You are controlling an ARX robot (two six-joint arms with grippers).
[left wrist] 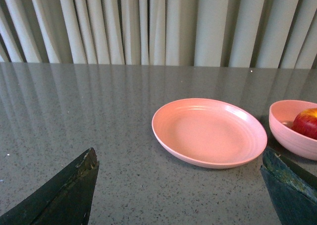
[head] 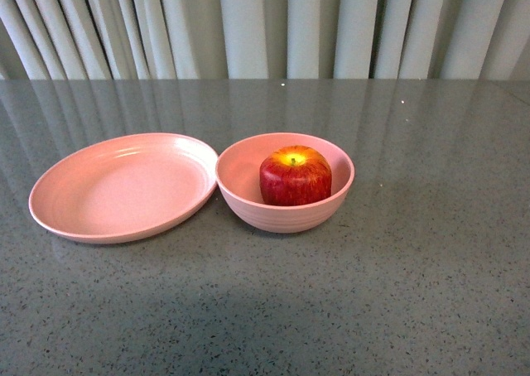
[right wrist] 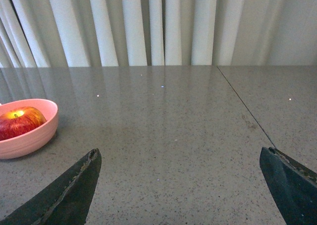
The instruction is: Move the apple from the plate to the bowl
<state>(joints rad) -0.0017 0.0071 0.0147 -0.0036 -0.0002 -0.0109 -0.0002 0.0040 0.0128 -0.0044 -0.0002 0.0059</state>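
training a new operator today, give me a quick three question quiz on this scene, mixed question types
1. True or false: the apple lies in the bowl.
2. Which dish sits further toward the robot's left? A) the plate B) the bowl
3. Fill in: the left tool and the right tool both stand ____, holding nothing.

Key: 1 true. 2 A. 3 open.

The red apple (head: pixel 295 176) sits upright, stem up, inside the deep pink bowl (head: pixel 285 213); the shallow pink plate (head: pixel 124 187) touches the bowl's left side.
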